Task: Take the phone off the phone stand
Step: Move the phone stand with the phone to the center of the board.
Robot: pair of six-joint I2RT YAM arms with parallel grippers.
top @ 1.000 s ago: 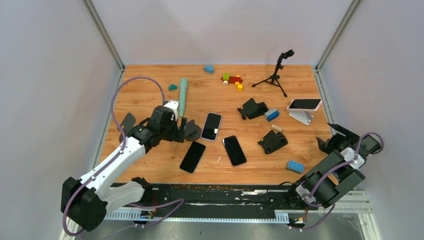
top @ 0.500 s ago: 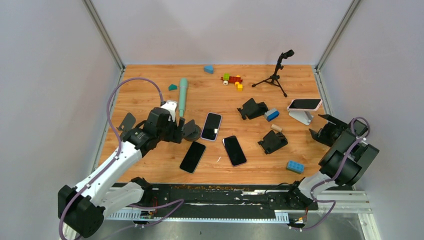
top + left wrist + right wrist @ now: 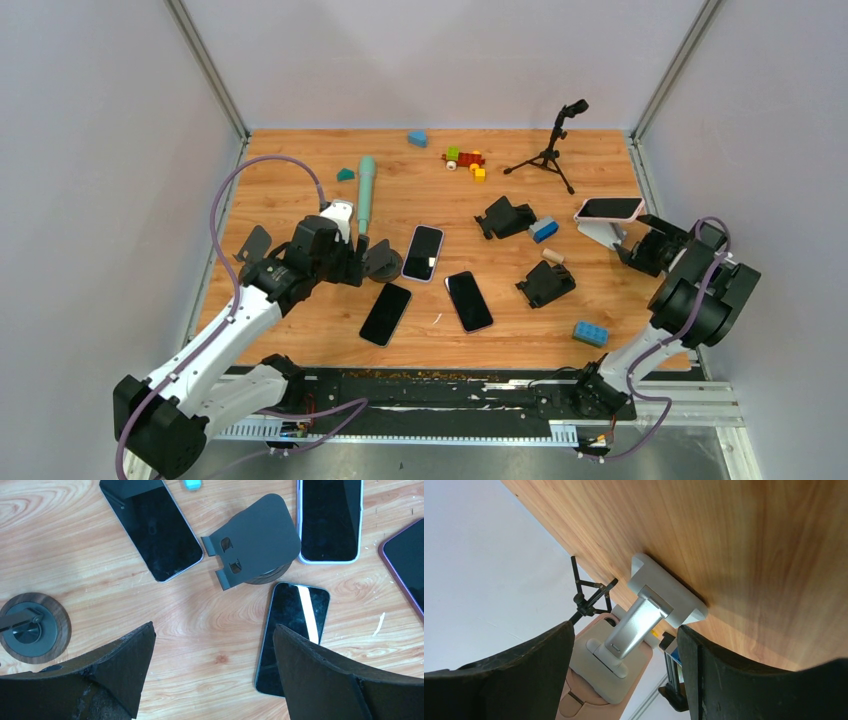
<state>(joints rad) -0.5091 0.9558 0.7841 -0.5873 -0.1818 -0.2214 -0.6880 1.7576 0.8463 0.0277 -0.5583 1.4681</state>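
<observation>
Wooden tabletop (image 3: 300, 170). We see the pink-cased phone (image 3: 609, 208) resting atop the silver metal stand (image 3: 605, 234), far right; right gripper (image 3: 625, 630) just beside it, jaws spread. Left gripper (image 3: 214, 630) spread too.

Left wrist view: we get the left phone (image 3: 150, 527) and white phone (image 3: 330, 520) cut by the top edge, and the purple phone (image 3: 407, 560) cut by the right. The black stand (image 3: 255, 537) hides most of its base (image 3: 272, 575). Right wrist view: the pink phone (image 3: 639, 667) is cut at the bottom, screen hidden. Top view: toys (image 3: 463, 160) too small to tell.
</observation>
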